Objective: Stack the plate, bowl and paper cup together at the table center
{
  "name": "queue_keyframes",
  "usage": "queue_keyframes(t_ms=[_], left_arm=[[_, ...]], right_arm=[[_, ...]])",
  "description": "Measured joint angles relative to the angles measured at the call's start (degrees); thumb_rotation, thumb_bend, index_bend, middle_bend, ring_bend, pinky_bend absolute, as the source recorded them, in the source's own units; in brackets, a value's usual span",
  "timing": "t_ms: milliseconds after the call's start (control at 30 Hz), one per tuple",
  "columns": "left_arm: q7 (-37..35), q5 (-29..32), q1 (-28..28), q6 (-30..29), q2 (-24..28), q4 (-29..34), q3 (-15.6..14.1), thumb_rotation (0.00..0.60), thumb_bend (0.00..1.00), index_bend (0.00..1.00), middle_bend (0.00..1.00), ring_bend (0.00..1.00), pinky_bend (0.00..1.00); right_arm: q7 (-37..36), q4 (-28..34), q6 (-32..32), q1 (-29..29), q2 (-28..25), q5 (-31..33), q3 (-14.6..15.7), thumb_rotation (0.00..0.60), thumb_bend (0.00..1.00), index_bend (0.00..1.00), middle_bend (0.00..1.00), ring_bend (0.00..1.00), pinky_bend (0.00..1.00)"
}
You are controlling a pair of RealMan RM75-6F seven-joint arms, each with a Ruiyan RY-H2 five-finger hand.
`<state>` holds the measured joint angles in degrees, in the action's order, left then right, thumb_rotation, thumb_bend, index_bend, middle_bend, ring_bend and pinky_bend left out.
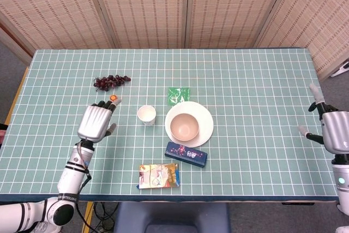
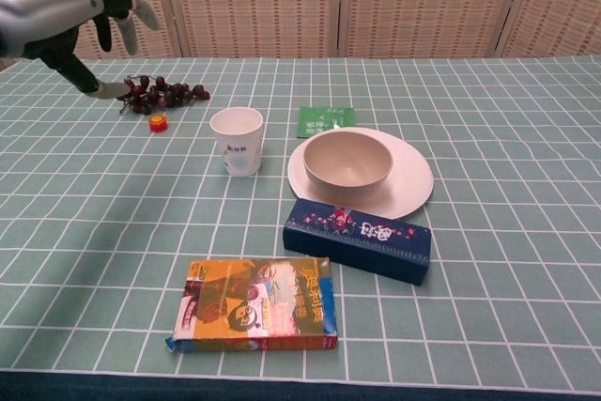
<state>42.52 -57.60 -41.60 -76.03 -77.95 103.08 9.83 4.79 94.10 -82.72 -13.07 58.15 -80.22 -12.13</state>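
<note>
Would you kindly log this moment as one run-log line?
left hand: open, raised, left of paper cup | right hand: open, table's right edge | bowl: on plate | paper cup: unstacked

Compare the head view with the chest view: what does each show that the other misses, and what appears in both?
Only the head view shows the right hand, open at the table's right edge, plus the left forearm and the floor around the table.

Only the chest view shows the side faces of the dark blue box and the orange snack box.

Both show the left hand, open and holding nothing, the paper cup standing apart, the bowl on the plate, the green packet, the grapes and the small orange cap.
</note>
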Motion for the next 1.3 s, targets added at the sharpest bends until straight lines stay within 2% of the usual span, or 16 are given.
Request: queue_keyframes(t_ms=[200, 433, 867, 1133, 1300], left_arm=[[-5.10, 0.71, 3.94, -0.75, 3.45, -1.10, -0.96, 0.600, 0.25, 0.19, 0.21, 0.20, 0.29], [-12.02, -0.09, 9.44, -2.19, 7.48, -2.09, -2.31, 0.600, 0.25, 0.19, 0.21, 0.19, 0.28], [-22.80, -10.77, 18.43, -7.24, 11.15, -4.09, -6.50, 0.600, 0.25, 0.20, 0.21, 0.19, 0.28], [-26.31, -15.26, 19.63, -6.43, 11.98, -4.98, -7.19, 0.600, 0.25, 0.20, 0.21, 0.19, 0.28], [-27.87, -16.33, 17.22, -1.56, 12.00, -5.08, -6.07, 0.600, 0.25, 0.18, 0.20, 0.19, 0.27]], right_arm=[[-1.57, -0.11, 2.80, -1.16, -0.74, -1.74, 1.25, 0.600, 0.00, 0.04, 0.41, 0.49, 0.75], [-2.86, -0.04, 5.62, -3.04, -0.77, -4.16, 2.49, 0.600, 0.00, 0.09, 0.40, 0.47, 0.72], [-1.48, 0.75, 11.24, -7.79, 0.79, -7.34, 3.72, 0.600, 0.00, 0.13, 0.40, 0.46, 0.69], [-1.53, 0.72, 9.77, -7.32, 0.81, -6.79, 3.71, 0.600, 0.00, 0.13, 0.40, 0.46, 0.69], [-1.28, 1.39, 7.36, -5.92, -0.03, -6.47, 3.78, 0.600, 0.00, 0.13, 0.40, 0.46, 0.69]])
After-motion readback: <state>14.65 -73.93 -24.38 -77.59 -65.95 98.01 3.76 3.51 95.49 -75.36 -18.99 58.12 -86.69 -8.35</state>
